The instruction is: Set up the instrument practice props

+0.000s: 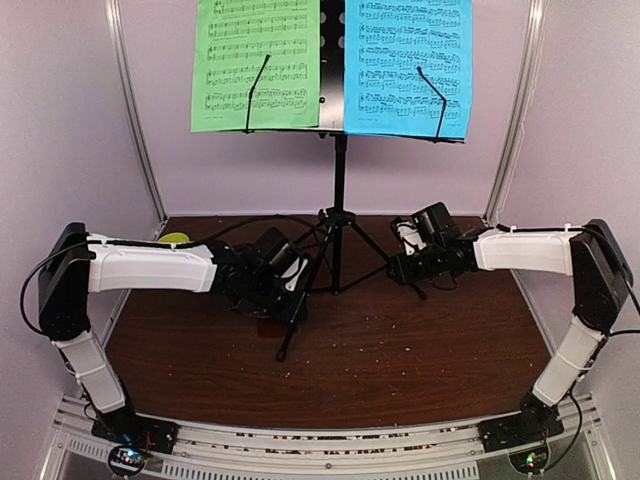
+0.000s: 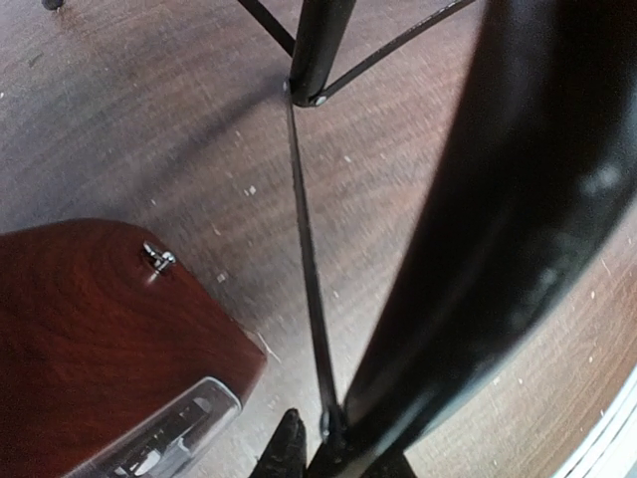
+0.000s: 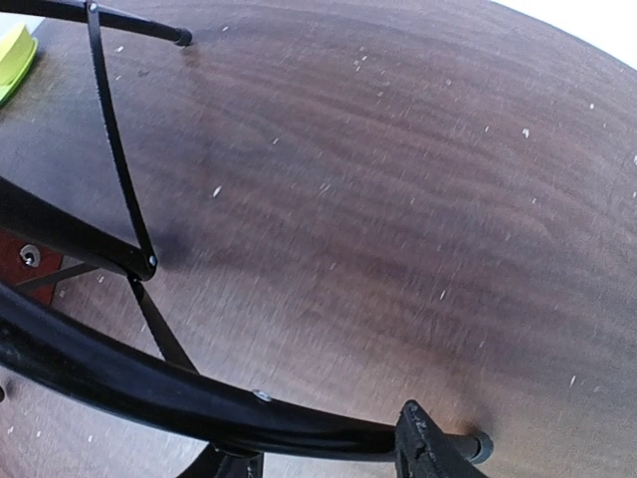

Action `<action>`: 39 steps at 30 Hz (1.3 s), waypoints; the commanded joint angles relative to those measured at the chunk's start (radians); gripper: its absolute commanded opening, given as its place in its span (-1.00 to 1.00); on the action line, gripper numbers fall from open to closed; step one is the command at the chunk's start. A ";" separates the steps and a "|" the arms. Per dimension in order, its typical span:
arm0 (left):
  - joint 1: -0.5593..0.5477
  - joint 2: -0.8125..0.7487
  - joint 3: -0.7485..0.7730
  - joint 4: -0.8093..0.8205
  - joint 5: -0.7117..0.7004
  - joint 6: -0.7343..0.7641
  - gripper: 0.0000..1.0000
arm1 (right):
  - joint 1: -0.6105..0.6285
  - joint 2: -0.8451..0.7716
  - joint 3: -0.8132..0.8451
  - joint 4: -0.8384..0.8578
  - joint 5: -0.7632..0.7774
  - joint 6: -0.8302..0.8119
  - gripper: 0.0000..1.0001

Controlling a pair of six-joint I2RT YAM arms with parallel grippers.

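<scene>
Black tripod stand (image 1: 339, 180) upright mid-table; green sheet (image 1: 257, 62) left, blue sheet (image 1: 408, 65) right on its desk; reddish-brown metronome (image 2: 90, 339) beside its near-left leg.

White-shelled arms (image 1: 150, 268), black joints (image 1: 62, 285), thin black cables (image 1: 25, 285), black bases (image 1: 135, 432)

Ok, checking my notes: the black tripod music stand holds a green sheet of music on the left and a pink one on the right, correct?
No: the right-hand sheet of music is blue, not pink. The top external view shows it beside the green sheet on the black tripod music stand.
</scene>
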 commanded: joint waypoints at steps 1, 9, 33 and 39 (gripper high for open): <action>0.040 0.032 0.070 0.059 0.015 0.023 -0.75 | -0.026 0.048 0.074 0.006 0.043 -0.023 -0.10; 0.072 0.095 0.179 0.058 0.021 0.051 -0.57 | -0.039 0.092 0.163 -0.009 0.055 -0.041 -0.08; 0.110 -0.333 0.110 -0.173 -0.250 -0.035 0.74 | 0.028 -0.232 -0.078 0.063 -0.011 0.042 0.54; 0.109 -0.259 0.194 -0.197 -0.324 -0.228 0.96 | 0.028 -0.321 -0.129 0.061 0.088 0.074 0.76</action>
